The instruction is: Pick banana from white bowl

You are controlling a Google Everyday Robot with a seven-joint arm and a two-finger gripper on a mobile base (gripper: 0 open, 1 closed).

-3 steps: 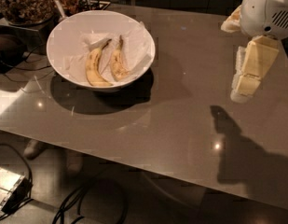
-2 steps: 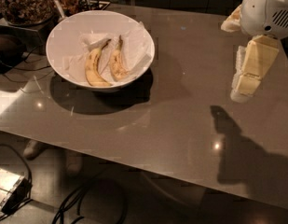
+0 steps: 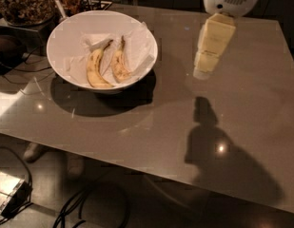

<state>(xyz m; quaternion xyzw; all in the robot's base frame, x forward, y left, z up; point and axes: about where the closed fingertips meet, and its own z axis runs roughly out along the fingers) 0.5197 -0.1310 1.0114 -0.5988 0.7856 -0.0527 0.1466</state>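
The white bowl stands on the grey table at the back left, lined with white paper. Two bananas lie in it side by side. The banana on the right is dull yellow with many brown speckles and a brownish stem pointing to the back. The brighter, cleaner banana lies to its left. My gripper hangs above the table to the right of the bowl, pointing down, apart from the bowl and both bananas. It holds nothing that I can see.
A dark glass jar of granola stands behind the bowl at the far left. Cables run along the table's left side. The table's front edge runs across the lower view, with cables and a small box on the floor.
My gripper has moved left, closer to the bowl, and a little up. The bowl and bananas have not moved.
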